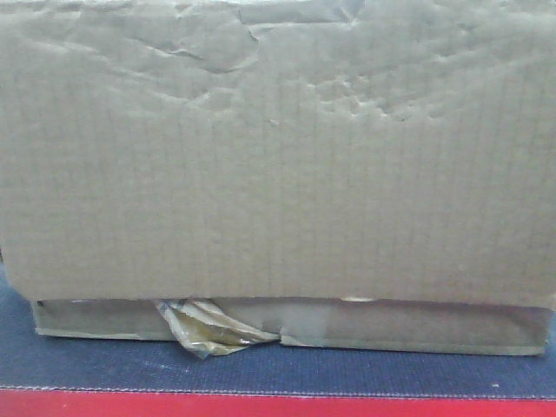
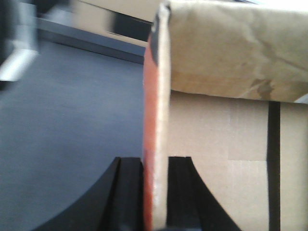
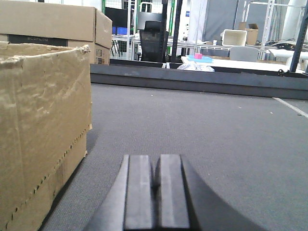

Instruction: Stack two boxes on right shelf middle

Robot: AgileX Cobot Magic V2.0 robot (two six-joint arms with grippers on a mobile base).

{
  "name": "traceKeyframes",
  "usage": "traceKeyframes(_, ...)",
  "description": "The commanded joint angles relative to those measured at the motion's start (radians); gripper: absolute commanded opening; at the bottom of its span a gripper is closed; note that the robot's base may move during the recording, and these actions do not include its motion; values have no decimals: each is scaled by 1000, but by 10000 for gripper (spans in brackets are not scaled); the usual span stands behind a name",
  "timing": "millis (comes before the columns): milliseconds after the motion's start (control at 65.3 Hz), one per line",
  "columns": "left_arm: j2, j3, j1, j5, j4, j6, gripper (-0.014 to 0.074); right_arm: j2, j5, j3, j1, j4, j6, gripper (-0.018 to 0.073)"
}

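Observation:
A wide brown cardboard box [image 1: 278, 156] fills the front view, with a tuft of glossy tape [image 1: 208, 328] at its bottom edge. In the left wrist view my left gripper [image 2: 155, 162] is shut on an upright flap [image 2: 157, 96] of a box [image 2: 226, 144], whose edge looks orange and cream. My right gripper [image 3: 156, 161] is shut on nothing, low over the grey surface, with a box [image 3: 43, 130] close on its left and apart from it. A second box [image 3: 53, 21] stands behind that one. The shelf is out of view.
The boxes rest on a dark grey felt-like surface [image 1: 261, 369] with a red front edge [image 1: 278, 404]. In the right wrist view a dark low rail [image 3: 202, 82] borders that surface at the back, with tables and a chair beyond.

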Motion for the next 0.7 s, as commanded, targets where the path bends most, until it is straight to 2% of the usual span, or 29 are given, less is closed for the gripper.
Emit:
traceKeyframes(0,10,2,-112,-13,118,-83,-111,-3,-15,0,-5,5,1,-162)
traceKeyframes(77,34,38,-224,-13,222,-122,-111,-3,-15,0,-5,5,1,-162)
traceKeyframes(138,46,68,-279,-13,237,-154,-111,-3,-15,0,-5,5,1,-162)
traceKeyframes(260,73,139,-344,-13,237,-194,-111,-3,-15,0,-5,5,1,-162)
traceKeyframes(475,118,317,-366,-13,239,-286,-111,-3,-15,0,-5,5,1,-162)
traceKeyframes(689,147,486,-366,-13,179,-288,-111,-3,-15,0,-5,5,1,-162)
